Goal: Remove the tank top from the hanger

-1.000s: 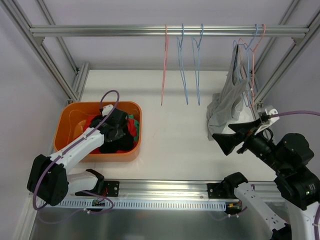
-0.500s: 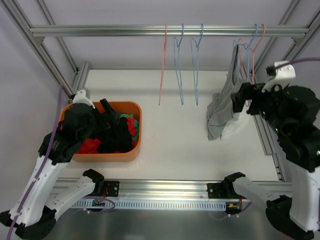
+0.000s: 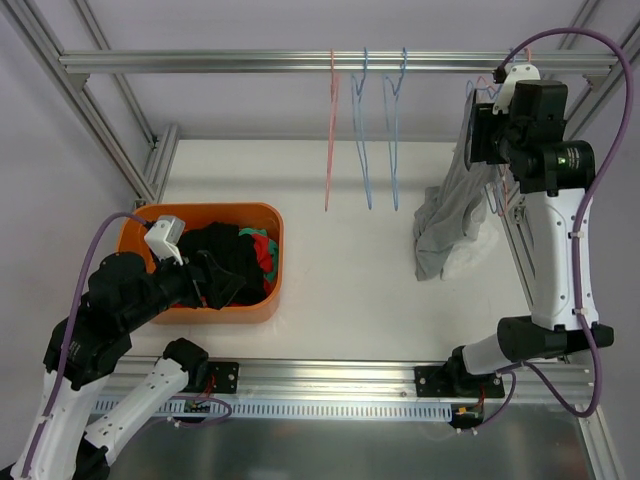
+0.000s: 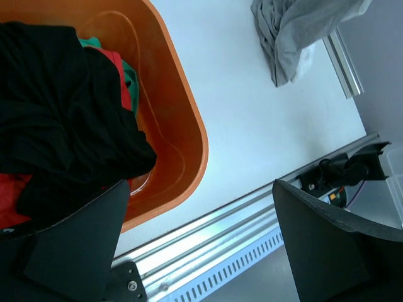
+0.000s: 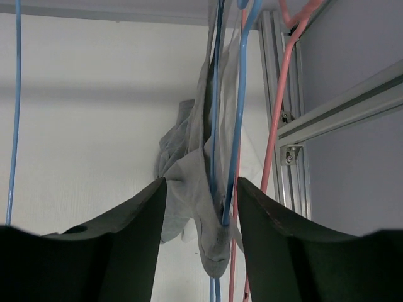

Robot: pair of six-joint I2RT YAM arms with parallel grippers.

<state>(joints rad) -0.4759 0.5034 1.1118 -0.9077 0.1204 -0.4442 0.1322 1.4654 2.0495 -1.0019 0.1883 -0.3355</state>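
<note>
The grey tank top (image 3: pixel 447 222) hangs by its strap from a blue hanger (image 5: pixel 242 94) at the right end of the rail, and its lower part is bunched on the table. My right gripper (image 3: pixel 476 133) is raised to the hanger. In the right wrist view its jaws (image 5: pixel 201 184) stand part-way apart, either side of the grey strap (image 5: pixel 203 207) and the blue wire, with small gaps still showing. My left gripper (image 3: pixel 207 278) hovers wide open over the orange bin (image 3: pixel 272 222), holding nothing (image 4: pixel 201 185). The tank top (image 4: pixel 296 31) also shows at the top of the left wrist view.
Black, red and green clothes (image 3: pixel 240 262) fill the orange bin (image 4: pixel 189 126). One pink hanger (image 3: pixel 330 130) and two blue hangers (image 3: pixel 363 130) hang bare mid-rail. Another pink hanger (image 5: pixel 274 126) hangs right beside the loaded one. The frame post (image 5: pixel 334 113) stands close on the right.
My right arm moved level from over the table's right side to the hanger, and its jaws narrowed around the strap. My left gripper opened, left the black garment in the bin and pulled back.
</note>
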